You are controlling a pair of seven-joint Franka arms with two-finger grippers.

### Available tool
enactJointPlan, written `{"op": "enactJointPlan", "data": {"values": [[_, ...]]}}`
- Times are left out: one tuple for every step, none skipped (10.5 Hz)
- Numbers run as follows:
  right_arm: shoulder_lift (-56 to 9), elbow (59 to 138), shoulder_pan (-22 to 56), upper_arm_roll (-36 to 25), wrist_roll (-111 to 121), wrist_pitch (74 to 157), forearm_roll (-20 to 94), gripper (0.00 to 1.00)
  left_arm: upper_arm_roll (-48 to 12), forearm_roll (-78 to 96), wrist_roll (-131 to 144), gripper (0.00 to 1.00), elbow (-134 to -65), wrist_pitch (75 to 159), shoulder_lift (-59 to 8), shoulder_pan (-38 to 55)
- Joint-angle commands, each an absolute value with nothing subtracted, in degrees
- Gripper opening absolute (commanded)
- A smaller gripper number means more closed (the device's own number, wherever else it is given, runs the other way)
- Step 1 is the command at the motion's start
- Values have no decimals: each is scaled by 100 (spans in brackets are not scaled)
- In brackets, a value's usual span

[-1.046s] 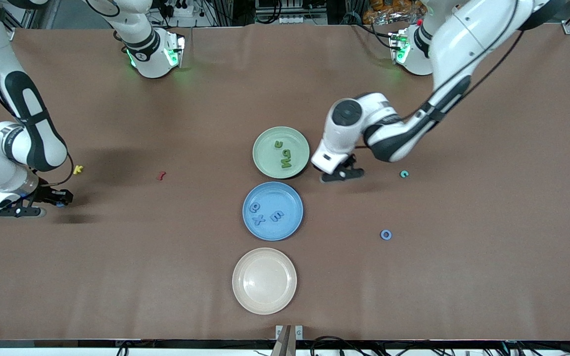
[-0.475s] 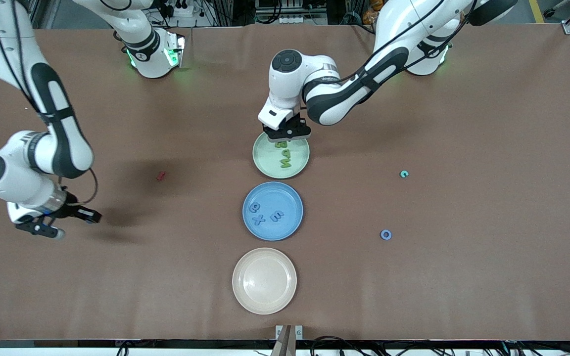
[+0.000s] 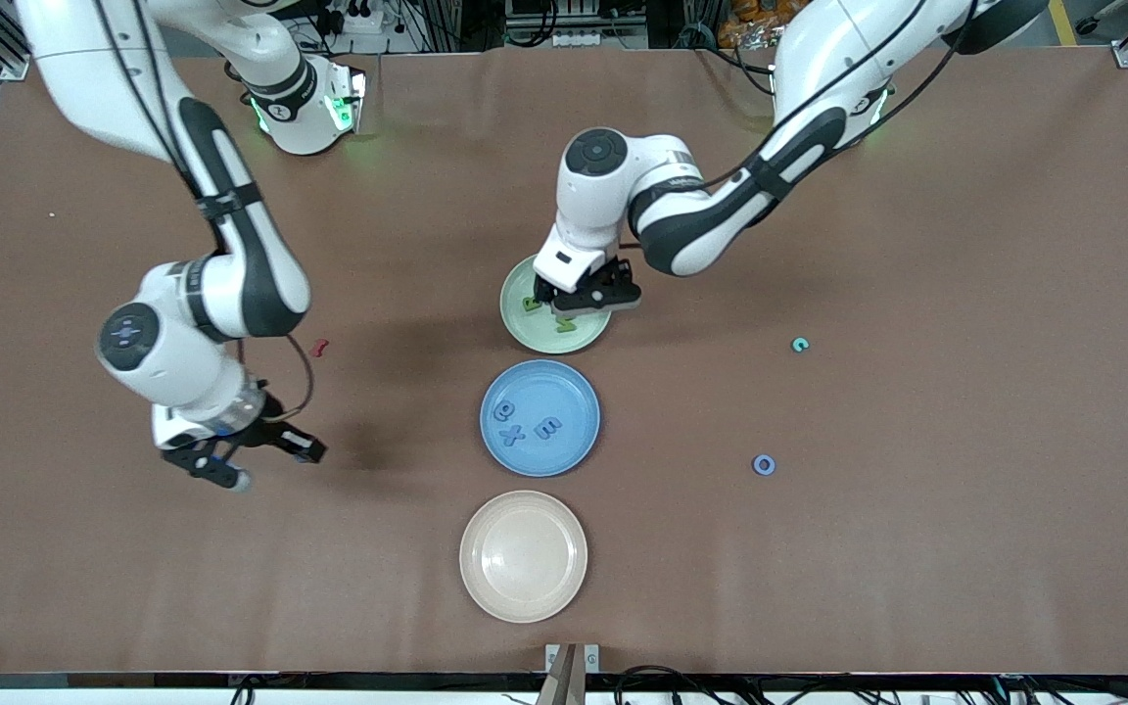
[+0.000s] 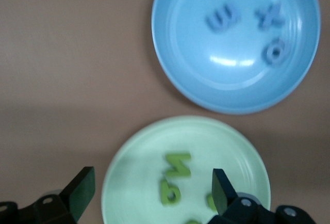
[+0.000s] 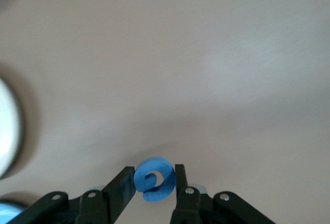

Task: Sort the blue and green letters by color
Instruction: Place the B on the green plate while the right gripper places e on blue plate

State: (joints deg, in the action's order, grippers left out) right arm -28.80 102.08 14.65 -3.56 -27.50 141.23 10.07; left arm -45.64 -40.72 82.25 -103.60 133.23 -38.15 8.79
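Table [image 3: 916, 548]: brown surface carrying three plates in a row down the middle, plus loose letters.
Right arm: reaching from its base toward the middle of the table; right gripper [image 5: 155, 181] is hanging over bare table toward the right arm's end, fingers pinching a blue letter [image 5: 153, 178].
Left arm: reaching from its base to the green plate; left gripper [image 3: 586, 297] is hovering over that plate with its jaws spread wide and nothing between them.
Cream plate [image 3: 523, 556]: sitting nearest the front camera.
Blue plate [image 3: 540, 418]: lying between the other two, holding blue letters E [image 3: 547, 428], X [image 3: 512, 435] and a rounded one [image 3: 502, 411].
Green plate [image 3: 552, 335]: lying farthest from the front camera, holding green letters [image 4: 175, 175], partly hidden under the left gripper.
Blue O [image 3: 764, 464]: lying on the table toward the left arm's end.
Teal letter [image 3: 799, 344]: lying farther from the front camera than the blue O.
Dark-red letter [image 3: 320, 347]: lying on the table beside the right arm.
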Motion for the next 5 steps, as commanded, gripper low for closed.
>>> {"op": "enactJointPlan", "data": {"values": [[-3460,9285,2431,-422,-4065,14027,1143,24,-4780,-4096,6887,100,-10371,13254,-3271,-31],[-3741,8968,2713,-431,-4365,14027,1125,23,-5007,-4087,6334,100,-10345,13263,-3261,-514],[-3953,8739,2942,-448,-4577,14036,1116,22,-5262,-4087,5789,100,-10249,13263,-3304,-1032],[-4112,8562,3179,-527,-4797,14036,1116,22,-5526,-3965,5392,100,-10239,13263,-3322,-1542],[-4252,8430,3417,-606,-4842,14036,1116,22,-5694,-3825,5005,100,-10248,13263,-3305,-1973]]}}
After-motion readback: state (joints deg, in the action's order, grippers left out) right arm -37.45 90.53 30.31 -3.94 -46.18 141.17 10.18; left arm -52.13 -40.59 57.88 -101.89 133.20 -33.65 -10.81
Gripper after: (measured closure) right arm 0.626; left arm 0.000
